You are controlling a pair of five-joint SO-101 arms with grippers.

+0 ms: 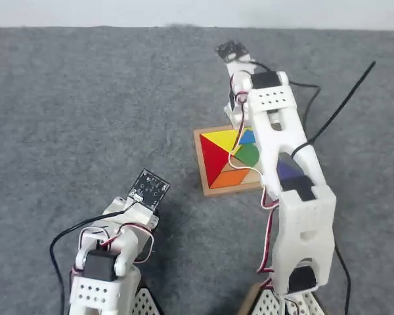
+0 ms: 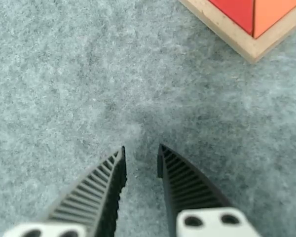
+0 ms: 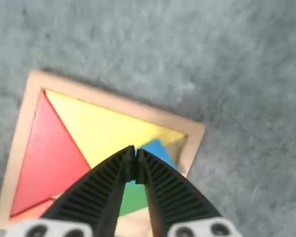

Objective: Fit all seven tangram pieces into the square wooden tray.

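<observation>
I am seeing the right gripper [image 3: 134, 150] pinched closed over the wooden tray [image 1: 199, 161], while the left gripper [image 2: 140, 150] is sitting above the grey carpet [image 2: 64, 74].

The right fingertips are pressing together with nothing between them, over the spot where the yellow triangle [image 3: 103, 128] is meeting the blue piece [image 3: 158, 150]. The green piece [image 3: 133, 200] is lying under the fingers and the red triangle [image 3: 44, 153] beside them. The left fingers are standing slightly parted, gripping nothing. A tray corner holding the orange piece [image 2: 276, 15] is lying ahead of them, well apart.
</observation>
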